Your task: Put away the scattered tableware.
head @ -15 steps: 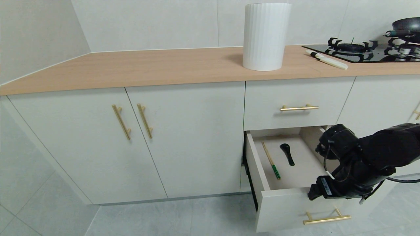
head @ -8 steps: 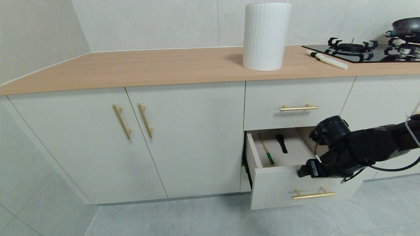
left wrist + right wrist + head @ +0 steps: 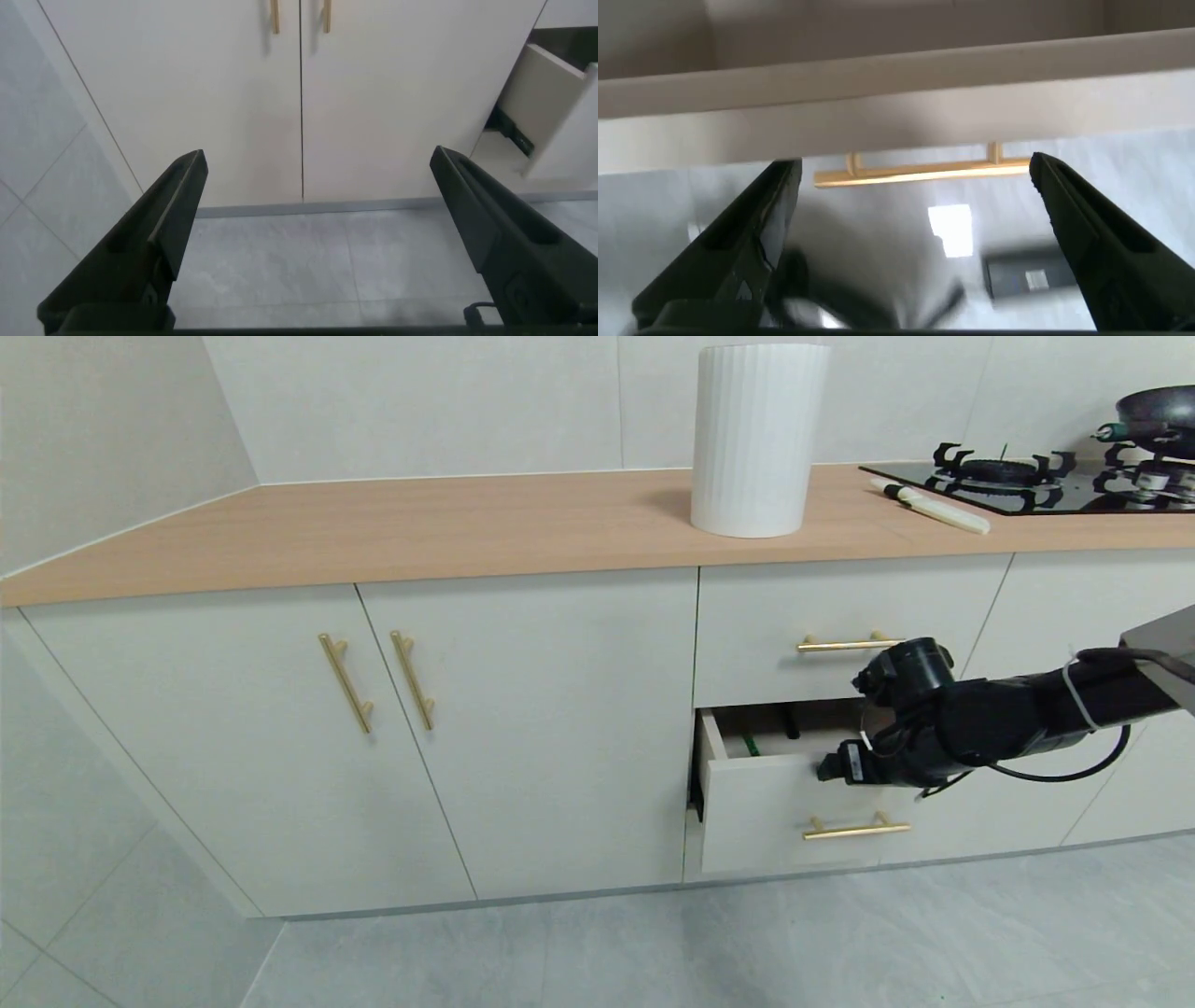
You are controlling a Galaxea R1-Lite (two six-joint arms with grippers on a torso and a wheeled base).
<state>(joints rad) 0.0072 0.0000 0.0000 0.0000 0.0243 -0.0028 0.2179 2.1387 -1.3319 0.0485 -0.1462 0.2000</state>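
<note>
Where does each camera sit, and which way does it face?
Head view: high, looking down at the cabinet doors and nearly shut drawer; right arm and right gripper at the drawer front.
Left wrist view: low, facing the doors and floor; left gripper open.
Right wrist view: close against the drawer front, above its handle; fingers open.
All three share the drawer.

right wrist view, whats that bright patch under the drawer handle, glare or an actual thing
right wrist view: the bright patch lies flat on the glossy floor below the drawer handle, so it is likely reflected light, not an object; head view: the inside of the drawer is in deep shade.
</note>
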